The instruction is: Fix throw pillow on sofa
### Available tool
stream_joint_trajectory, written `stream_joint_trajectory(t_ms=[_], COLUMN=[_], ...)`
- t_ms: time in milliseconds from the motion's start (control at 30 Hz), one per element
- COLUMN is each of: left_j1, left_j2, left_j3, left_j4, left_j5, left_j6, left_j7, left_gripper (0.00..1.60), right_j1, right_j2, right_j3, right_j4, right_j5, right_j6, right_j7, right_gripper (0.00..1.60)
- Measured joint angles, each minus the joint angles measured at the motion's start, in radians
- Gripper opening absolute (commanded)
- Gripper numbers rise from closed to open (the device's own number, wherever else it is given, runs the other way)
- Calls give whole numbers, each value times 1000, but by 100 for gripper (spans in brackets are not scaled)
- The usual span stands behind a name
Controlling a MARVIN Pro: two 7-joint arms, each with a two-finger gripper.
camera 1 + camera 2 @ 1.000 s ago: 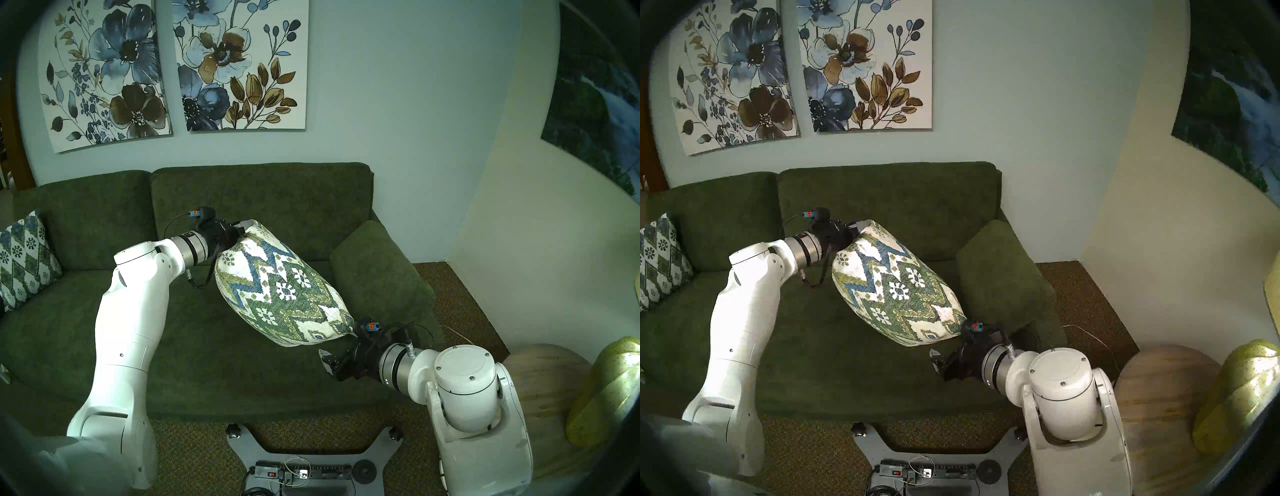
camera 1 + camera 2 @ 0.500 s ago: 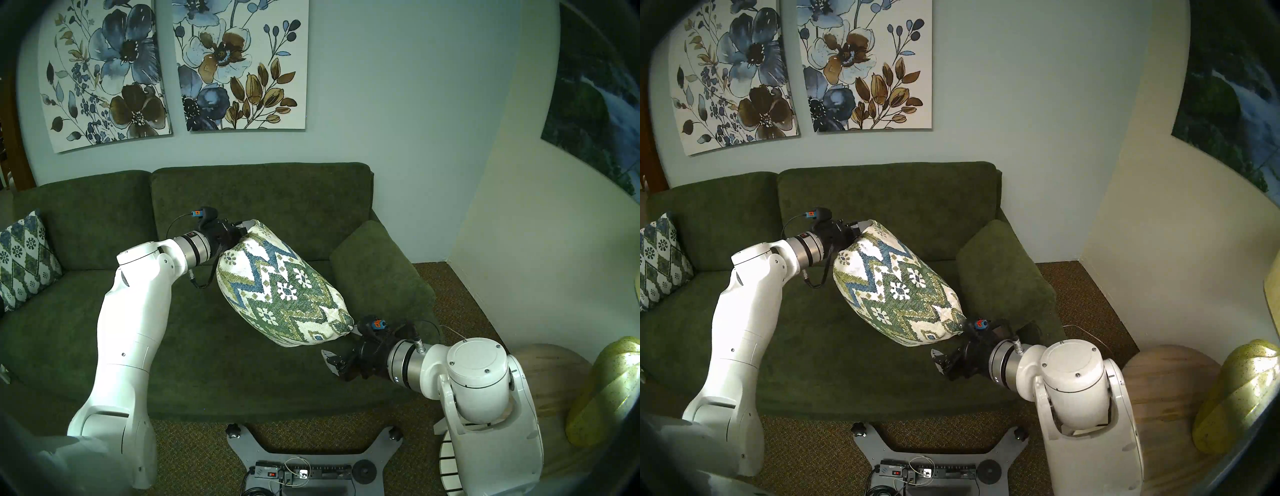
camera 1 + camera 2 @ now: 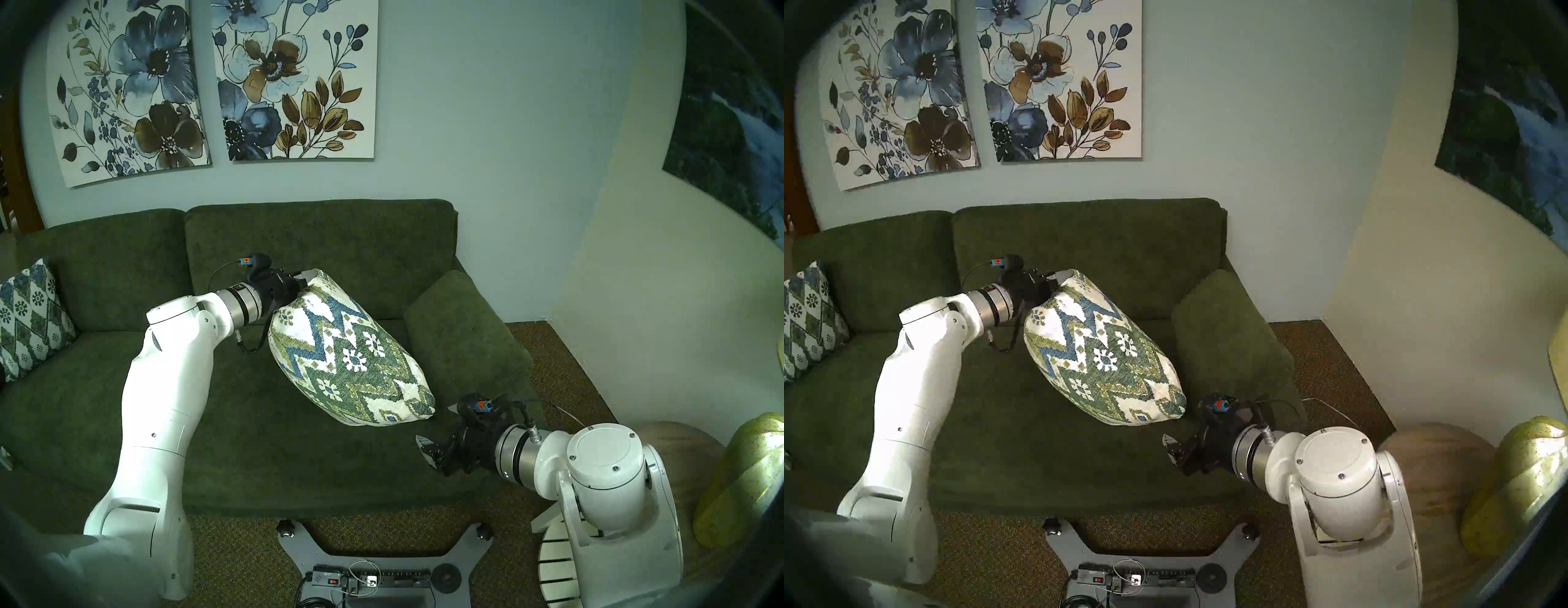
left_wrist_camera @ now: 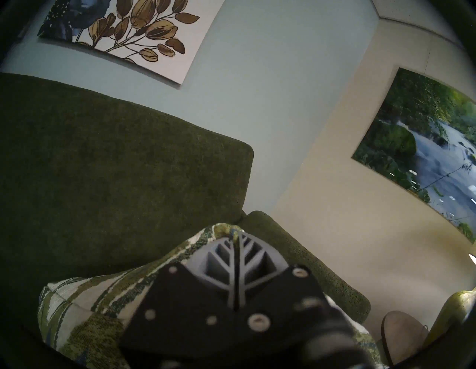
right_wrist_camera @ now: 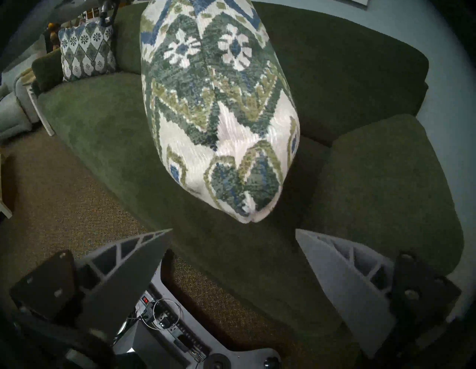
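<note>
**Chevron pillow held up by one corner**

Across the back wall: sofa point(image 3: 127, 382), dark green, two back cushions, padded arms at either end. Over the right seat, toward the right arm and in front of the right back cushion: throw pillow point(image 3: 348, 352), cream with green-and-blue zigzags and white flowers, hanging aslant, upper corner toward the back cushion, lower corner toward the seat's front edge near the right armrest. Whether that lower corner touches the seat, cannot tell. At the far left end, propped in the corner between armrest and back: second pillow point(image 3: 29, 314), blue-and-white diamond lattice, upright, well apart from the first.

At the raised upper corner: left gripper point(image 4: 235, 241), fingers point(image 4: 253, 253) pressed together on a pinch of the pillow's fabric, seen plainly from the left wrist. Just off the lower corner, above the seat's front edge by the right armrest: right gripper point(image 5: 233, 232), jaws spread wide and holding nothing, both fingers point(image 5: 342, 257) clear of the cloth, pillow tip just beyond and between them without contact.

On the wall above the sofa: two floral canvases point(image 3: 297, 80), side by side. On the carpet before the sofa's front edge: robot base point(image 3: 382, 560) with a power strip on it.
</note>
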State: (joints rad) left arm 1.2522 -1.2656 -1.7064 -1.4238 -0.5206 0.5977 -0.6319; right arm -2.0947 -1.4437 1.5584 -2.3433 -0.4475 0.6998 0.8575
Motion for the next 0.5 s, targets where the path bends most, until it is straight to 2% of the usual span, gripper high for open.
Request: stream_joint_trajectory(t_ms=[500], left_j1=[10], left_j2=[9], left_j3=[-16], left_j4=[-3], left_j5=[0], left_j6=[0], left_j7=[-10], left_gripper=[0], right_j1=[67], right_j2=[10], right_j3=[-31], right_j4=[72], right_j5=[-19], right_j6=[-12], right_j7=[-1], right_gripper=[160])
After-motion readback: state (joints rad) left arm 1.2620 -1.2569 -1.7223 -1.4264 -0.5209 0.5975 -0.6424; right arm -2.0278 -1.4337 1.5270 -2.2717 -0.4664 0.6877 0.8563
